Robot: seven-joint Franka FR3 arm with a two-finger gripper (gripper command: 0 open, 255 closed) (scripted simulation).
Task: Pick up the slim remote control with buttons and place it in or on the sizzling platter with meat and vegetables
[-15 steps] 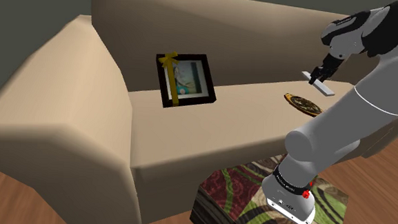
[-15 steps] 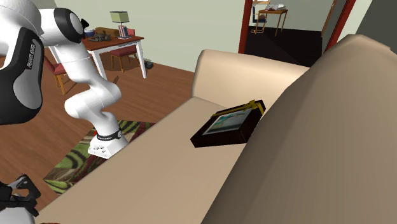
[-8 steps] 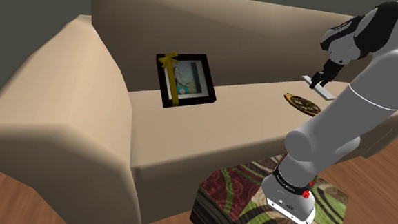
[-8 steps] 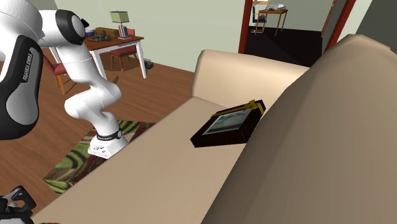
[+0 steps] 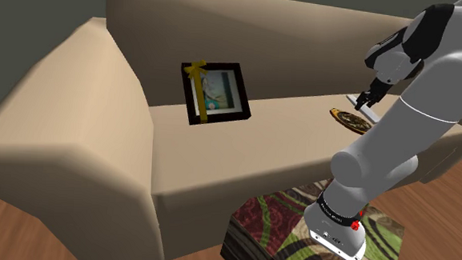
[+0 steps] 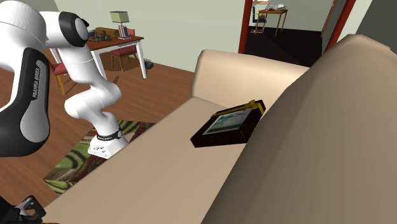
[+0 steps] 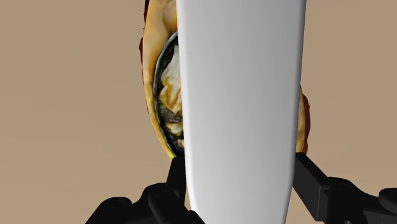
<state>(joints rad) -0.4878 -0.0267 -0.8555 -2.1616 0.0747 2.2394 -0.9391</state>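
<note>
Gripper (image 7: 240, 186) clamped on white remote (image 7: 242, 95). Wrist view: platter (image 7: 163, 83) directly beneath it. Shoulder view: platter sits on sofa (image 5: 244, 154) seat, well apart from framed picture (image 5: 216, 92).

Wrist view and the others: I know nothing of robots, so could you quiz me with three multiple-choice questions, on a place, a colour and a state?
1. The black-framed picture with a yellow ribbon stands on the beige sofa's: A seat; B armrest; C backrest top.
2. The slim, flat remote control is: A red; B black; C white.
3. The black two-finger gripper is: A open and empty; B shut on the remote; C shut on nothing.
Answers: 1 A, its lower edge rests on the seat cushion. 2 C, it is drawn plain white. 3 B, both fingers clasp its sides, over the oval platter of meat and vegetables.
</note>
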